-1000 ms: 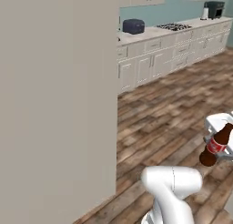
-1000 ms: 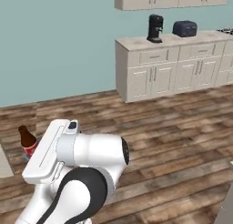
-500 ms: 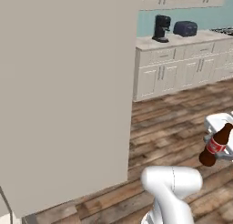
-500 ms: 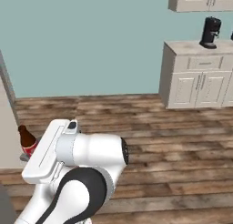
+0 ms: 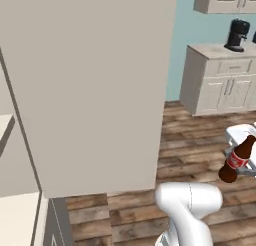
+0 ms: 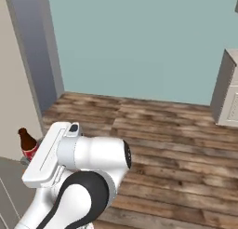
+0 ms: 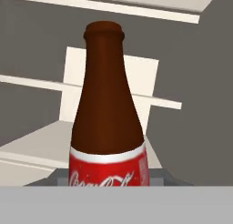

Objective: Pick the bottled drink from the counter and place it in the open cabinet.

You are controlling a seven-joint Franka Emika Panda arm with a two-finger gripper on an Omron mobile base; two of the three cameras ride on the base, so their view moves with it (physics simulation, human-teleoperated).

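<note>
Between the fingers (image 5: 246, 166), bottled drink (image 5: 237, 159) seemingly clamped at its label, neck tilted

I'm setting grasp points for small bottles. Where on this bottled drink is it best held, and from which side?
Grip the bottled drink around its red-labelled body, coming in from the side. That part is the widest and nearly straight-walled, while the neck above narrows and would likely slip. The hand holds it this way now, shut on the label band, with the bottle leaning slightly and the neck free above it.

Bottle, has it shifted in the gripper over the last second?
No. In the left base view the bottle sits at the same spot beside the arm's white elbow; only the background has swung as the base turned.
</note>
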